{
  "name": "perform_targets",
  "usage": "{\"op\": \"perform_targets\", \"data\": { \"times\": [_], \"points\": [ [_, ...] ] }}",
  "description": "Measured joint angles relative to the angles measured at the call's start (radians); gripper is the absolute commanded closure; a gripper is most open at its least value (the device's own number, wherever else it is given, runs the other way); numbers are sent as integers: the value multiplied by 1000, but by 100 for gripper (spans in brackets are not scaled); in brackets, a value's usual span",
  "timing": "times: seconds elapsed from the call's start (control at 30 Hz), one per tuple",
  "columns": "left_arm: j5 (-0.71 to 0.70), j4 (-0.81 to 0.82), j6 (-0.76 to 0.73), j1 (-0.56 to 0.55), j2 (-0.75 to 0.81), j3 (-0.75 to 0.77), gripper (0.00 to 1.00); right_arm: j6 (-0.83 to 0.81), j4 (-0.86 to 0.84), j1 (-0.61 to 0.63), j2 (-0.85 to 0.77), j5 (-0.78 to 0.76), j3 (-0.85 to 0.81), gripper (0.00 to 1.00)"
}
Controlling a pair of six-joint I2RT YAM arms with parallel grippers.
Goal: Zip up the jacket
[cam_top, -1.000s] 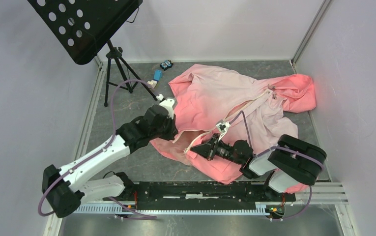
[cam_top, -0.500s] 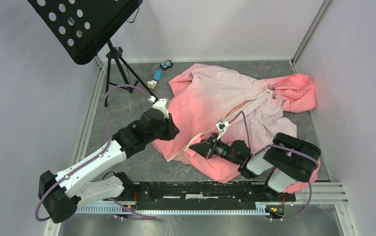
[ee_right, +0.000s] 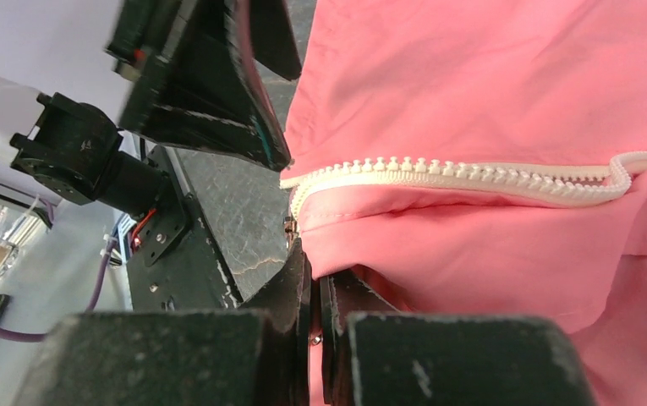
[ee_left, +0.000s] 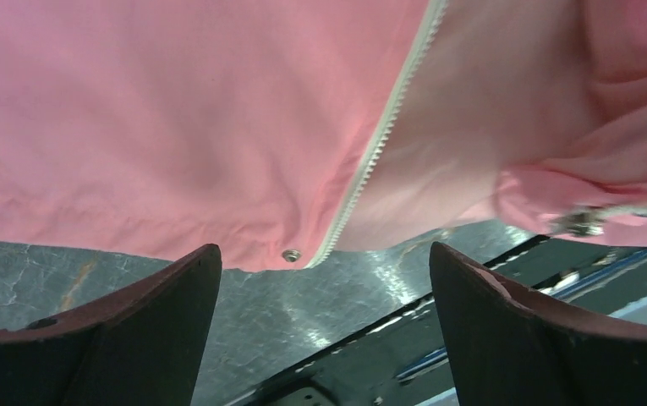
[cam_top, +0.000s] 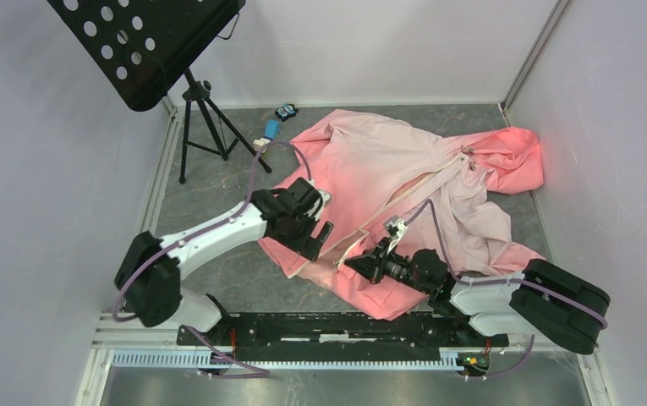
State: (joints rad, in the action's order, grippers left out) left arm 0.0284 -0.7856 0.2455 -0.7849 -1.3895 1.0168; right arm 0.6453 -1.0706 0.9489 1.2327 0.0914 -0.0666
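1. Left gripper (ee_left: 324, 254): fingers spread wide with nothing between them, hovering just above the lower hem of the jacket (cam_top: 370, 161).
2. Right gripper (ee_right: 311, 275): fingers pressed together, pinching a fold of coral hem fabric just below the bottom end of the zipper (ee_right: 472, 173).
3. Jacket lies spread on the grey table (cam_top: 218, 182), from the centre out to the far right. The hood (cam_top: 514, 152) is bunched toward the far right corner.
4. Colour: strong coral at hem and hood, fading to pale pink across the middle.
5. Zipper: cream-white toothed strip running diagonally from the near hem up toward the hood. Whether the teeth are meshed at the bottom, cannot tell.
6. Small metal snap stud (ee_left: 291, 255) sits at the hem corner, just beside the zipper's lower end.
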Motion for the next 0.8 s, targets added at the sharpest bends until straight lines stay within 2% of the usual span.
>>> {"op": "perform_targets", "data": {
  "times": [0.17,0.27,0.5,0.67,0.8],
  "points": [
    [-29,-53,-77,-14,-150,34,5,-22,25,0,-48,0,28,100],
    [-66,-71,-90,-29,-196,44,8,-29,37,0,-73,-2,40,100],
    [-111,-80,-91,-38,-272,96,21,-38,35,0,-82,-3,45,100],
    [-126,-76,-90,-38,-331,114,24,-37,25,0,-82,-3,45,100],
    [-144,-76,-87,-38,-356,119,36,-37,17,0,-82,-2,45,100]
  ]
}}
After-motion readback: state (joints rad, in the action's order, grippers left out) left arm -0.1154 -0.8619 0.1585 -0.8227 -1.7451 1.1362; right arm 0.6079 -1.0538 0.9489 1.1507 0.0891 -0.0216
